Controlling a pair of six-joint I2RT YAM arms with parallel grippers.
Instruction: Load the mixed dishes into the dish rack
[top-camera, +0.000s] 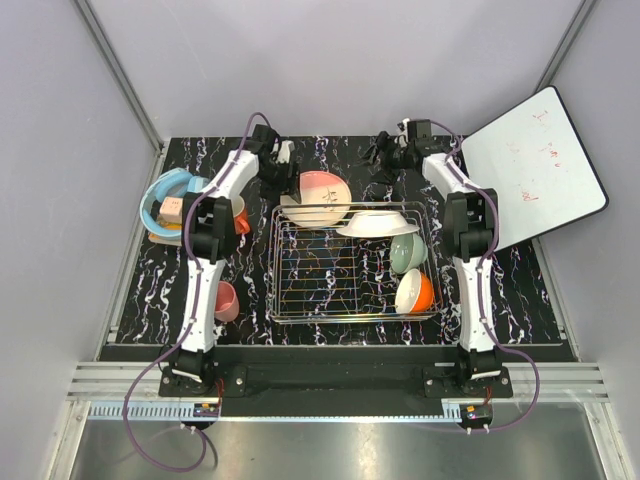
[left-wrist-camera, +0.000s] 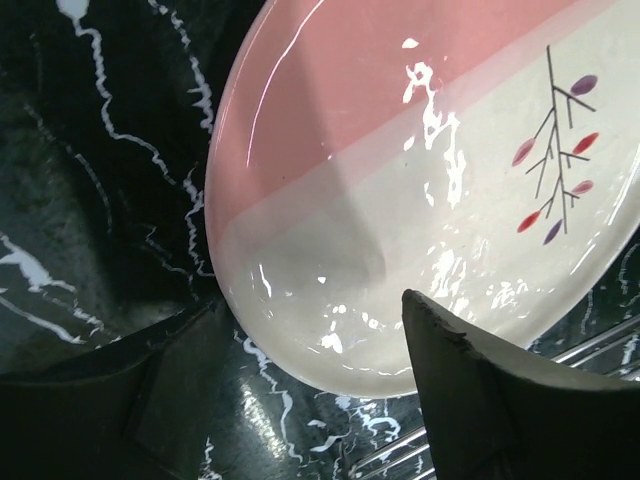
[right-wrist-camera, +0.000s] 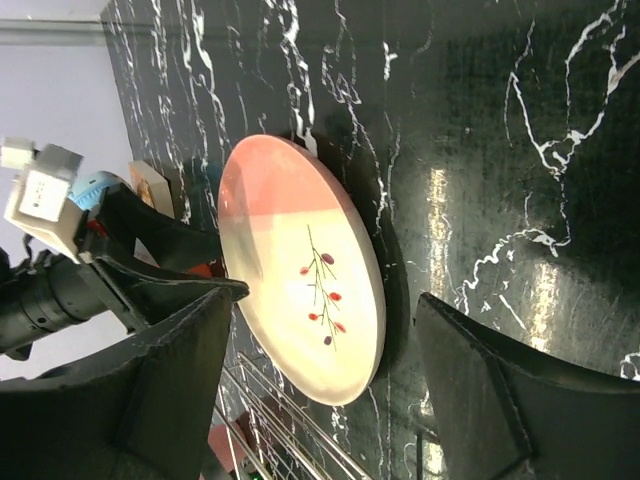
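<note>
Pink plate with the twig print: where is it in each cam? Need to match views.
Top external: salmon-pink plate centre back, at the far rim of the dish rack.
Left wrist: plate fills the upper right, close up.
Right wrist: plate centre left, seen at a slant.
Shared landmark: chrome rack wires beside the plate's edge.

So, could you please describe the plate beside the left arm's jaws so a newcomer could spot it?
Find the central chrome wire dish rack. At its far-left edge sits a two-tone plate, salmon pink and cream. Unlike the white plate beside it, it bears a twig motif.
</note>
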